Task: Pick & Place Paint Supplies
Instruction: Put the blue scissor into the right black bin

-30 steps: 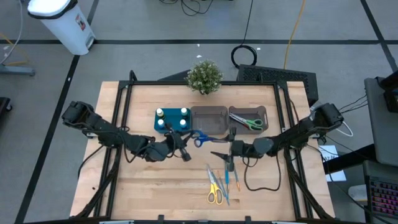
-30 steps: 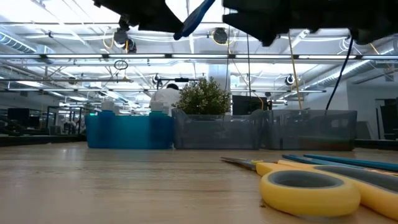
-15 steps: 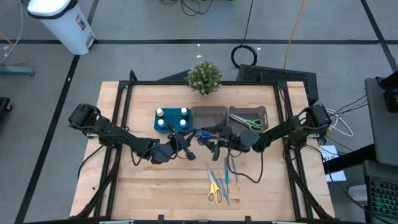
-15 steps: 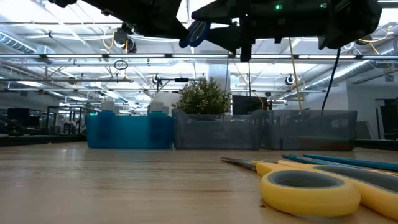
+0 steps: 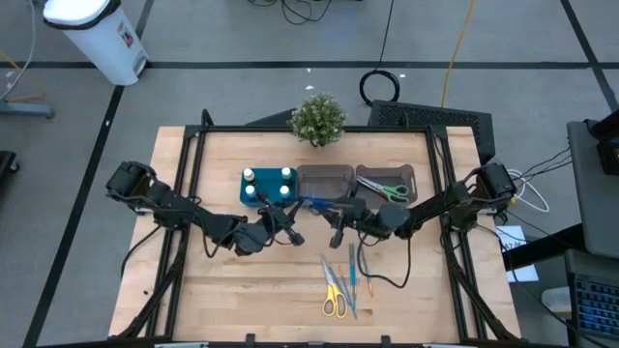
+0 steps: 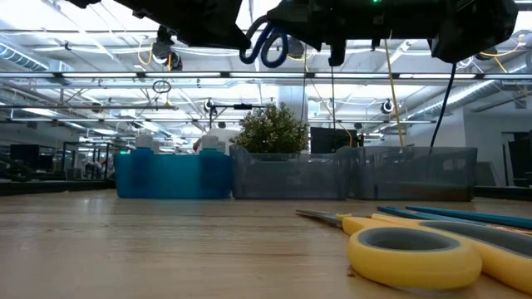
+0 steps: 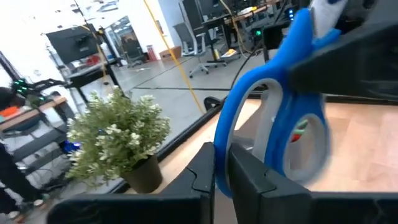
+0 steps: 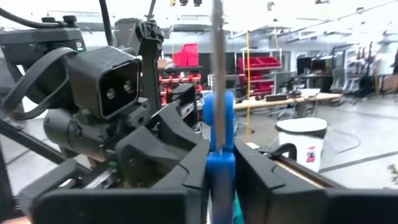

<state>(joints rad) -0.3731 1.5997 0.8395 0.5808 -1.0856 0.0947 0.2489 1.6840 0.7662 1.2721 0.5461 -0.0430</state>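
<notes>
Right now you have the blue-handled scissors (image 5: 311, 205) up in the air between the two arms, above the table just in front of the grey bins (image 5: 356, 184). The left gripper (image 7: 221, 177) is closed on one handle loop, and the right gripper (image 8: 219, 163) is pinched on the blue handle end too (a handover, by the look of it). Expect them to be light and rigid, but the smooth plastic loops may pivot in a narrow pinch, so hold the handle where it meets the blades. The yellow scissors (image 6: 432, 249) and blue sticks (image 5: 353, 280) lie on the table nearer the front.
</notes>
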